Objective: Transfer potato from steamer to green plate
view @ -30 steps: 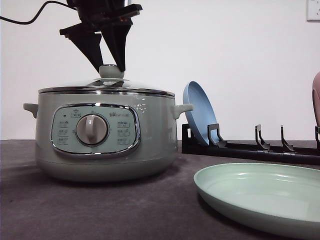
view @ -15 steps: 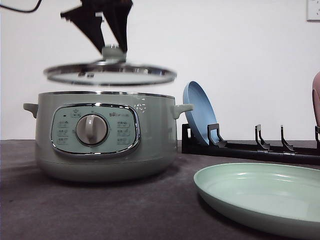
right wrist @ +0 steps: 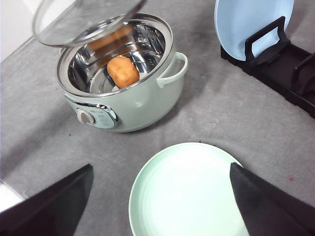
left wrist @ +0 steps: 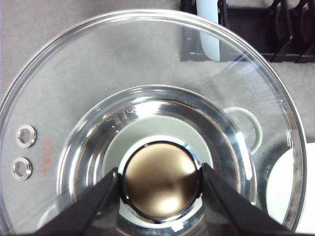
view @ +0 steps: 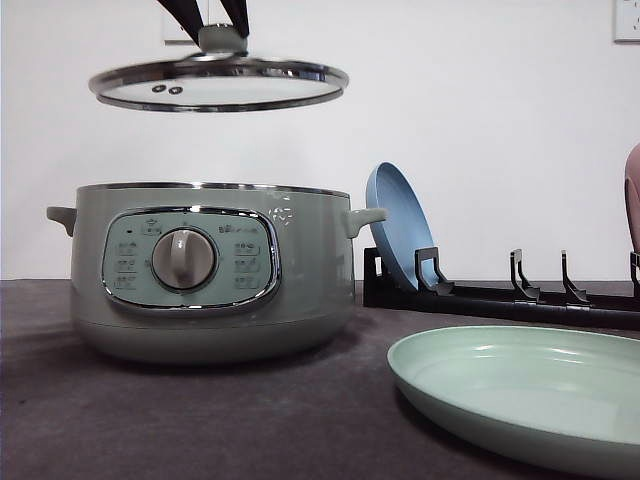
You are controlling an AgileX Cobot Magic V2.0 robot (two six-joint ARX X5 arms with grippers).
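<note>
In the front view the left claw [view: 211, 14] sits at the top left of the frame, its dark fingers pinching the knob of the glass lid [view: 218, 84], which hangs level and well clear above the steamer [view: 205, 270]. The steamer stands on the grey counter [view: 190, 420] at centre left; the green plate [view: 520, 395] lies at lower right, and a blue plate [view: 400, 230] stands upright in a black rack [view: 500, 298] behind it.

In the left wrist view the claw's fingers [left wrist: 91, 206] press on both sides of the shiny round knob [left wrist: 160, 181] at bottom centre, with the steamer's open bowl seen through the glass below.

In the right wrist view the potato [right wrist: 123, 72] lies inside the steamer's steel bowl at upper left of the frame, clear of the raised lid's rim. The right claw [right wrist: 162, 206] is spread wide, its two dark fingers at the lower corners, above the green plate.

The potato looks firm, fairly light and matte-skinned, so probably not slippery, though its surface is small here and hard to judge. It would best be pinched across its shorter width at the middle, from above, with moderate force in case it is cooked soft.
</note>
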